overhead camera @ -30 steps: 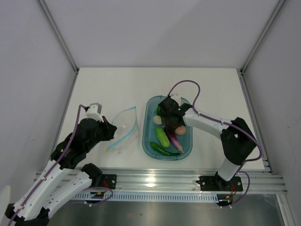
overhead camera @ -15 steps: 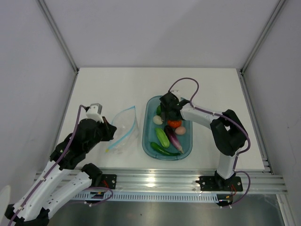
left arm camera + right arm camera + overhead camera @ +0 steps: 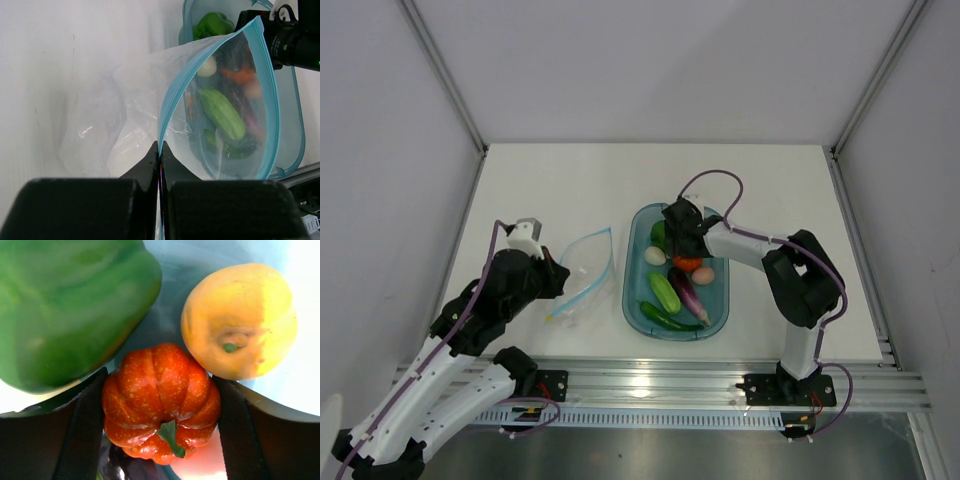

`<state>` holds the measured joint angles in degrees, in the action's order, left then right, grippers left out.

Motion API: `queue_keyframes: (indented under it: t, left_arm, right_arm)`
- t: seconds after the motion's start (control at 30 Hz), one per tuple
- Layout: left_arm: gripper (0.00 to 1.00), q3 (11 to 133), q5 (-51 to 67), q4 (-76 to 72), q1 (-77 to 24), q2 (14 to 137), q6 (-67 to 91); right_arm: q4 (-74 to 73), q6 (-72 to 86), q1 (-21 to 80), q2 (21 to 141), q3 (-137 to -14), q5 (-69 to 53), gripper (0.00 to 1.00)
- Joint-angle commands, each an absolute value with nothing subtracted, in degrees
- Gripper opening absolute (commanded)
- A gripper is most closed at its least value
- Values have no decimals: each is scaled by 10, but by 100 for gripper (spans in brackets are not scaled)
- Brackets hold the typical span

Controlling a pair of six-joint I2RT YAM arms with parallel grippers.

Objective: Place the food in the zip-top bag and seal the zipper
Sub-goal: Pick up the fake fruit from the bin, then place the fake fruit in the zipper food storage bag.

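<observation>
The clear zip-top bag [image 3: 582, 268] lies left of the tray, its mouth held up and open in the left wrist view [image 3: 115, 125]. My left gripper [image 3: 552, 278] [image 3: 160, 150] is shut on the light blue zipper [image 3: 176, 90] partway along the left rim of the mouth. My right gripper [image 3: 685, 255] [image 3: 161, 410] is low in the tray, its fingers [image 3: 80, 430] pressed on both sides of an orange toy pumpkin [image 3: 160, 400]. A green bell pepper [image 3: 65, 300] [image 3: 660, 233] and a yellow round fruit [image 3: 240, 320] lie just beyond the pumpkin.
The teal translucent tray [image 3: 638, 310] also holds a pale green cucumber [image 3: 666, 291], a purple eggplant [image 3: 686, 293], a dark green pod [image 3: 665, 317], a white egg [image 3: 655, 256] and a pink fruit [image 3: 703, 275]. White walls close in the table.
My right gripper has shifted a little toward the far end of the tray and settled round the orange pumpkin; its elbow swung left. The left gripper still holds the bag.
</observation>
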<state>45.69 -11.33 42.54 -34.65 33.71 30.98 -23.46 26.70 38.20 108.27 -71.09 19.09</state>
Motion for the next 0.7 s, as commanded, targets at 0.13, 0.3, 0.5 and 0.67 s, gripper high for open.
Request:
queue_keyframes:
  t: [0.13,0.3,0.5,0.67]
  left_arm:
    - [1,466,-105,417,-348,345,303]
    - [1,469,-98,422,-349,350,308]
    - [0,482,-77,437,-349,356,300]
    - [1,485,-42,440,-348,361,305]
  right_arm:
    - [-231,271,407,963,-687,240,29]
    - [-282,271,452,885,-715,257,22]
    - [-285,251,569,811,-739,283,22]
    - [-208,217,679,755,-738,276,20]
